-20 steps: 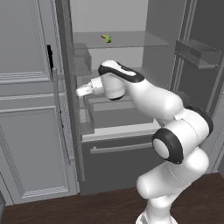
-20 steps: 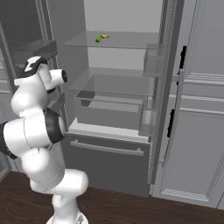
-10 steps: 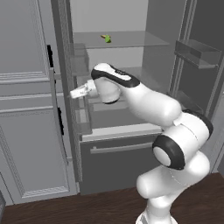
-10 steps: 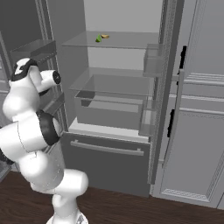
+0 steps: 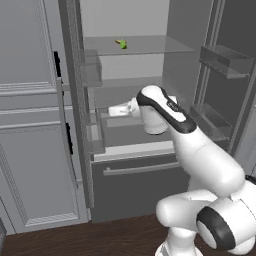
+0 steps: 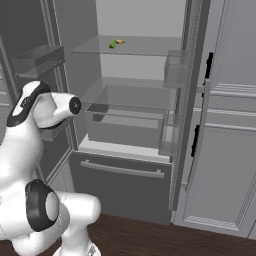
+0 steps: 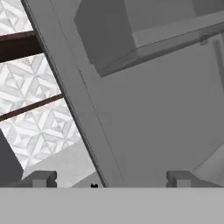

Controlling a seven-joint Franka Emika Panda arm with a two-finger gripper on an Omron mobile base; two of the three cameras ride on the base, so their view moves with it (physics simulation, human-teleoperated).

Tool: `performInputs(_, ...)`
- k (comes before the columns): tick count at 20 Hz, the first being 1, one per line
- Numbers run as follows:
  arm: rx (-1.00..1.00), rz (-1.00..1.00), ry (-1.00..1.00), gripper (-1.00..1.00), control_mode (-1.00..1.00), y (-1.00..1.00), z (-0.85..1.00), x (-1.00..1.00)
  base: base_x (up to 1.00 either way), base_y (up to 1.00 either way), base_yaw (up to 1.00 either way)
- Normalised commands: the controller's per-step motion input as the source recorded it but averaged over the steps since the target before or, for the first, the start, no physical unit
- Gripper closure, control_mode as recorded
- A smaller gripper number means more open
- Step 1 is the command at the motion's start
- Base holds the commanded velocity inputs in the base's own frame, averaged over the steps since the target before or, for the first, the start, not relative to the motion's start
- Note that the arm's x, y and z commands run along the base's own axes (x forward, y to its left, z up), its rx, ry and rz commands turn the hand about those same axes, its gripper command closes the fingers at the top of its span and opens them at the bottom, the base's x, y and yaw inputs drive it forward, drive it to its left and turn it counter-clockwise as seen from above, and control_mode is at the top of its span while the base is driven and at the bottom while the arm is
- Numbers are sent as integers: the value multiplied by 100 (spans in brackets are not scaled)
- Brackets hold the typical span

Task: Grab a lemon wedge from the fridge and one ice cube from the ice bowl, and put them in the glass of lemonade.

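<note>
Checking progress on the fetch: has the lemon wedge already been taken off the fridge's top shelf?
No, the lemon wedge lies on the fridge's top glass shelf.

The fridge (image 6: 125, 125) stands open, pale inside, with the lemon wedge (image 6: 113, 44) lying on its upper clear shelf (image 6: 145, 47); below sit a clear drawer (image 6: 125, 125) and a bar handle (image 6: 122, 170), while light grey cabinets (image 6: 225, 150) flank the right
</note>
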Motion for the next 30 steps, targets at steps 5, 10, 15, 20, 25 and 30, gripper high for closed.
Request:
performInputs(5, 1, -40, 18, -100, -100, -99, 53, -44, 0, 0, 0)
performInputs(10, -8, -49, 31, -100, -100, -93, 63, -6, 0, 0, 0)
performInputs(15, -31, -45, 40, -100, -100, -98, 34, 0, 0, 0, 0)
performInputs(20, -25, -19, 35, -100, -100, -74, 1, -44, 0, 0, 0)
performInputs(25, -18, 10, 10, -100, -100, -2, 38, -100, 0, 0, 0)
performInputs(30, -16, 18, 0, -100, -100, -2, 44, -96, 0, 0, 0)
